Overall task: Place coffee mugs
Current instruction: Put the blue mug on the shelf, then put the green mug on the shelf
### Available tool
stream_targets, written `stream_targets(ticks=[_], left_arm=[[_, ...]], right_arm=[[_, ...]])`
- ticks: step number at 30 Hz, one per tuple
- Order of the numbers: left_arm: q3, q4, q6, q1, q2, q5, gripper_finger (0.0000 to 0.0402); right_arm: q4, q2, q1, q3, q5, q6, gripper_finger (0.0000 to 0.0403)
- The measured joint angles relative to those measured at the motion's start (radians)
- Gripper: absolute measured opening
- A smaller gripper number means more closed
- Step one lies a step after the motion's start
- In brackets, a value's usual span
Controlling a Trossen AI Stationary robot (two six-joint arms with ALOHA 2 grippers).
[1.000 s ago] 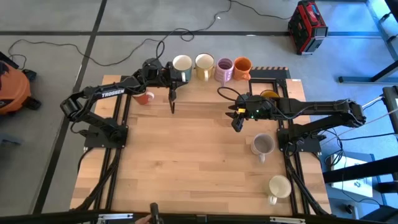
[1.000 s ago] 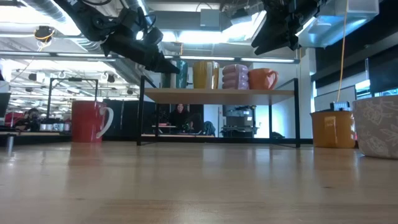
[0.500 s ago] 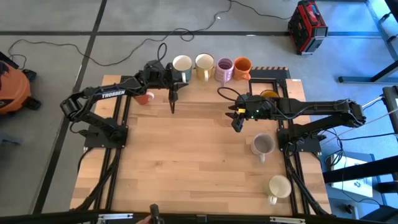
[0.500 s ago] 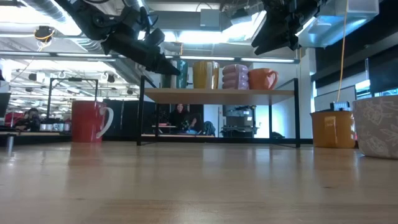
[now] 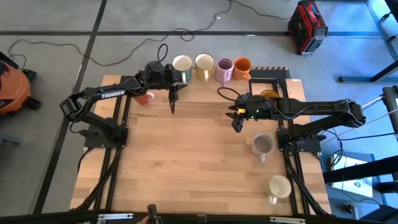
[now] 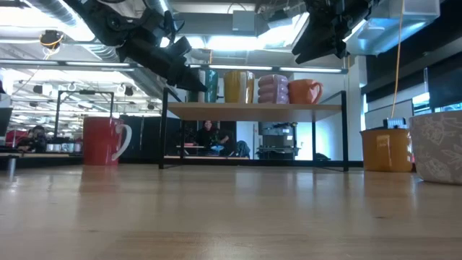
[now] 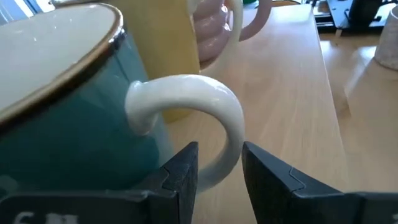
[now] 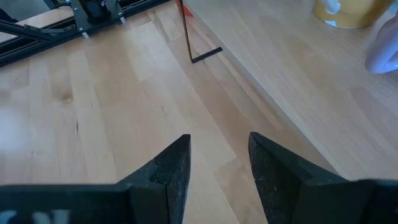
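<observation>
A teal mug (image 7: 74, 124) with a white inside and a white handle stands upright on the raised shelf (image 6: 253, 108) at the table's far edge. It is the leftmost of a row with a cream-yellow mug (image 5: 204, 65), a purple mug (image 5: 224, 70) and an orange mug (image 5: 242, 66). My left gripper (image 7: 219, 152) is at shelf height beside the teal mug (image 5: 181, 63), open, with the handle between its fingers. My right gripper (image 5: 236, 124) hangs open above the table's middle right and holds nothing. My left gripper has the lower part of the teal mug's white handle (image 7: 217, 168) between its two fingers, coming level from the table's left. The gap is barely wider than the handle, and I cannot tell whether the fingers touch it. The mug rests on its base on the shelf.
A red mug (image 5: 145, 98) stands on the table at far left. A mustard mug (image 5: 269, 94) is half hidden behind the right arm. A grey mug (image 5: 262, 145) and a cream mug (image 5: 279, 186) stand near the right edge. Bare wood fills the middle and near left.
In the low view my left gripper has sunk a little, while the teal mug has stayed where it stood. The right arm has kept still.
</observation>
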Motion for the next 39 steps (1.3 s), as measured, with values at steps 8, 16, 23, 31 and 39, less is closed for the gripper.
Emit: stream_targets(ticks=[8,16,23,31,39], left_arm=[[0.0,0.0,-0.014,0.0,-0.012,-0.001,0.0118],[0.0,-0.082,-0.014,0.0,-0.111,-0.084,0.0118],[0.0,-0.186,-0.015,0.0,-0.17,-0.148,0.0118],[0.0,-0.248,-0.057,-0.006,-0.251,-0.148,0.0118],[0.0,-0.264,-0.192,-0.068,-0.376,-0.079,0.0118]], right_arm=[[0.0,0.0,0.0,0.0,-0.017,0.001,0.0152],[-0.001,0.0,0.001,0.0,-0.032,0.021,0.0152],[-0.001,0.0,0.001,0.0,-0.036,0.016,0.0152],[-0.001,0.0,0.0,0.0,-0.036,-0.002,0.0152],[-0.001,0.0,0.0,0.0,-0.049,-0.005,0.0152]])
